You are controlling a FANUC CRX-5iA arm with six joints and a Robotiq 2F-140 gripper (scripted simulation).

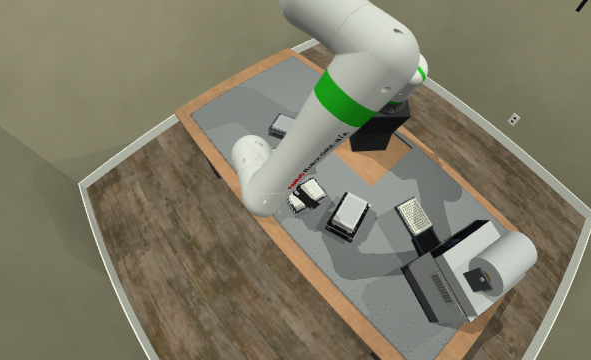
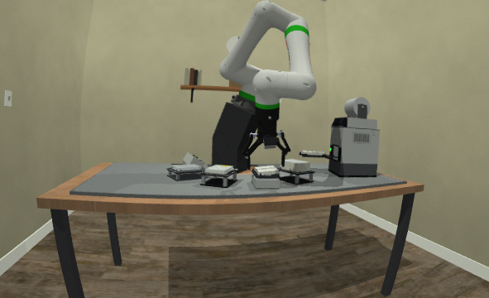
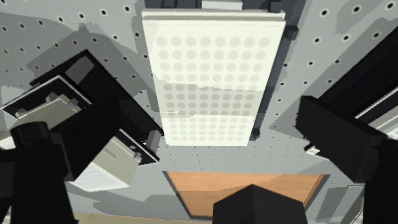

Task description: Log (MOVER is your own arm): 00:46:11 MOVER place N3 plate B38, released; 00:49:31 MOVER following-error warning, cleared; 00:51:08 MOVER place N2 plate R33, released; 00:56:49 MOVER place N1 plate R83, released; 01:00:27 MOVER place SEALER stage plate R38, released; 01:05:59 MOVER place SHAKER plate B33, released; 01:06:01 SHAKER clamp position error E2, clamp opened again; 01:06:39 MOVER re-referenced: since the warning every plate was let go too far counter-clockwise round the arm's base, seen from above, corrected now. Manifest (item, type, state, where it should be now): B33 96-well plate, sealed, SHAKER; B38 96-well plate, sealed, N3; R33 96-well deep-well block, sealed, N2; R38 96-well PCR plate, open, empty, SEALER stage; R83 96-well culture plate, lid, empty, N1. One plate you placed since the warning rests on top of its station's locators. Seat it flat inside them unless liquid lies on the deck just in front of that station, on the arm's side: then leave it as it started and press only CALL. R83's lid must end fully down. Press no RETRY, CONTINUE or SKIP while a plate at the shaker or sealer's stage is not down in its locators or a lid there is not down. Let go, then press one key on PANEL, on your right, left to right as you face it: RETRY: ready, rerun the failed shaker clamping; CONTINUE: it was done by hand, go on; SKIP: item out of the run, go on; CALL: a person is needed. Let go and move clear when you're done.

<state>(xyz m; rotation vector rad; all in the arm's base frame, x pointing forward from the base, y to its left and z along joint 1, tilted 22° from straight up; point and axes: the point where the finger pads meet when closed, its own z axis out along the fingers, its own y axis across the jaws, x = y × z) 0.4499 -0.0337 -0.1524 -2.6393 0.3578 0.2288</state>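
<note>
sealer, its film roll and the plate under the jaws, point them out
sealer [image 2: 361, 159], exterior view, grey front wall
film roll [image 1: 512, 252], top view, white curved side
plate [image 3: 210, 75], wrist view, dotted top face

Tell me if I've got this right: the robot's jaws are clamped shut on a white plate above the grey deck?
Not quite. The gripper hangs above the grey deck, over a white plate, but its jaws are spread wide open and hold nothing. The exterior view shows it.
</note>
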